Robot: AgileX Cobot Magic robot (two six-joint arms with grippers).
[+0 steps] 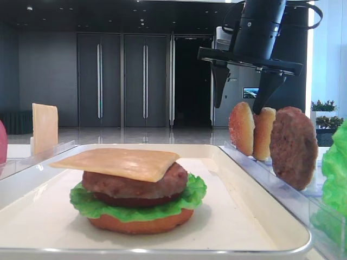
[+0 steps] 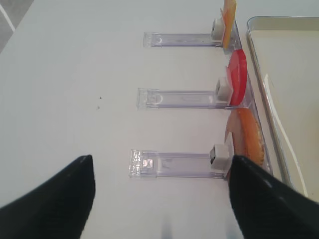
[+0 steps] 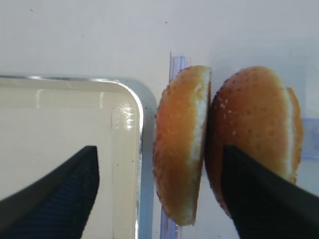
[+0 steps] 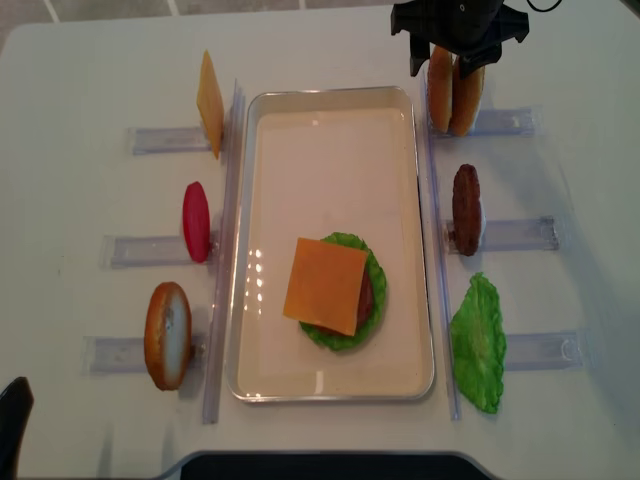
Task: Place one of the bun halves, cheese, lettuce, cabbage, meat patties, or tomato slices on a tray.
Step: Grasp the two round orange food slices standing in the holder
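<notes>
My right gripper is open and straddles a speckled top bun that stands on edge in a clear rack. Its right finger covers part of a second bun. Both buns sit just right of the white tray. On the tray lies a stack of bottom bun, lettuce, meat patty and cheese. My left gripper hovers open over bare table beside another bun. Cabbage is in the right rack.
Clear racks flank the tray. On the left they hold a standing cheese slice, a red tomato slice and a bun. On the right stand a patty and a green leaf.
</notes>
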